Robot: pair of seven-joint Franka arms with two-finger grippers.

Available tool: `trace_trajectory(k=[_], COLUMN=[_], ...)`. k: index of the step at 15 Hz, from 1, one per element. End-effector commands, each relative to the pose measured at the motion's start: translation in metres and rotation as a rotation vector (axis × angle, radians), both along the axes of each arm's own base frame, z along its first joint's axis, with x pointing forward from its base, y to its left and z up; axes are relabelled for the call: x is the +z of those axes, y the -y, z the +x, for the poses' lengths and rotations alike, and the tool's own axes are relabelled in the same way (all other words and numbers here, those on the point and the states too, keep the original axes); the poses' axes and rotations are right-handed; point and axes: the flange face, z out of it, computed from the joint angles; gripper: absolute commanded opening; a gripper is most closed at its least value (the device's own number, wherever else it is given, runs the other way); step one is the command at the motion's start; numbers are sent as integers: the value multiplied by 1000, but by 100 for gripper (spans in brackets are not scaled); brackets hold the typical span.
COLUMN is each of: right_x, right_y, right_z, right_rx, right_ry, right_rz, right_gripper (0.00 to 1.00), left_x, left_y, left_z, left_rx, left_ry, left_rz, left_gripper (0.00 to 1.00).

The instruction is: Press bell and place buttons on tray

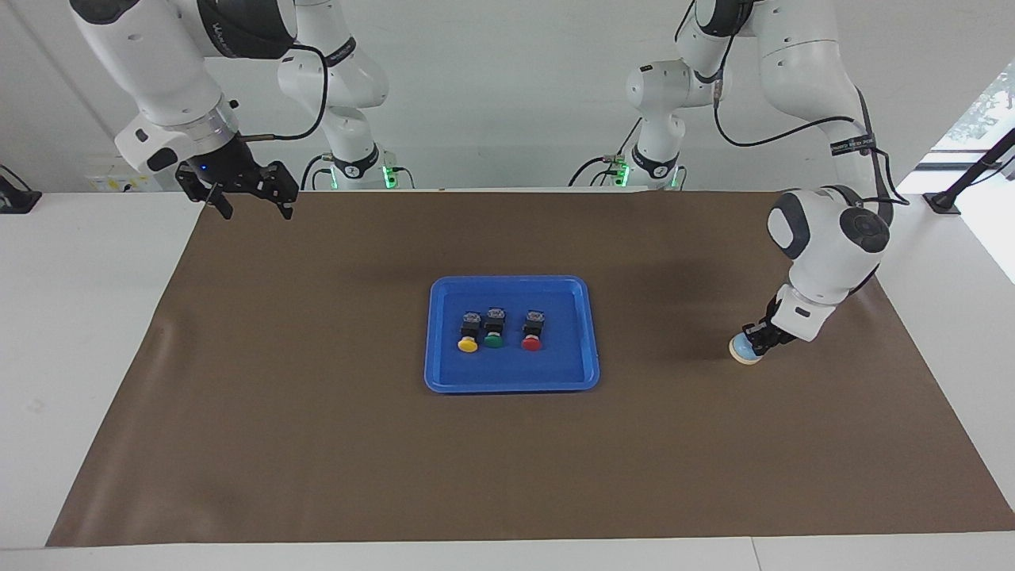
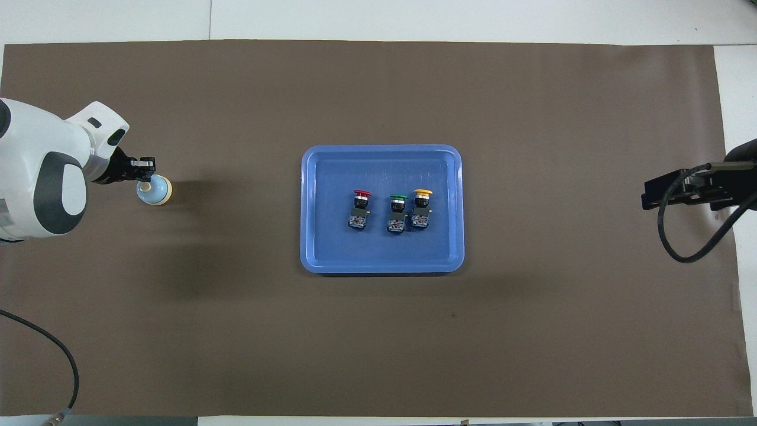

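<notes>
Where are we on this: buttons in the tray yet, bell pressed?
Done: the yellow button, green button and red button all lie in the tray. In hand: the left gripper is down on the bell at the left arm's end of the table. The right gripper waits, raised and open. Left: only finishing the bell press, if it hasn't rung.

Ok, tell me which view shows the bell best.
The overhead view: the bell shows nearly whole, its dome clear beside the left gripper. In the facing view the bell is partly hidden by the left gripper.
</notes>
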Motion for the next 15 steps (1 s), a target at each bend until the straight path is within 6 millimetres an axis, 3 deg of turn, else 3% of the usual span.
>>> trace_trajectory(k=[1, 3, 4, 7, 11, 15], right_x=[3, 3, 3, 3, 3, 3], right_y=[2, 2, 2, 2, 2, 2], right_z=[-5, -5, -5, -5, -5, -5], right_rx=[6, 6, 6, 6, 6, 6], right_ry=[-1, -1, -1, -1, -1, -1], right_rz=[14, 14, 14, 14, 14, 14], right_gripper=[100, 100, 100, 100, 100, 100], left_x=[34, 77, 95, 139, 190, 209], left_y=[0, 1, 1, 1, 1, 14], left_z=[8, 6, 1, -22, -49, -71], left_rx=[-27, -26, -25, -17, -10, -44], left_ry=[-85, -136, -138, -156, -153, -204], left_rz=[21, 23, 24, 27, 30, 48], left_gripper=[0, 0, 14, 100, 100, 100])
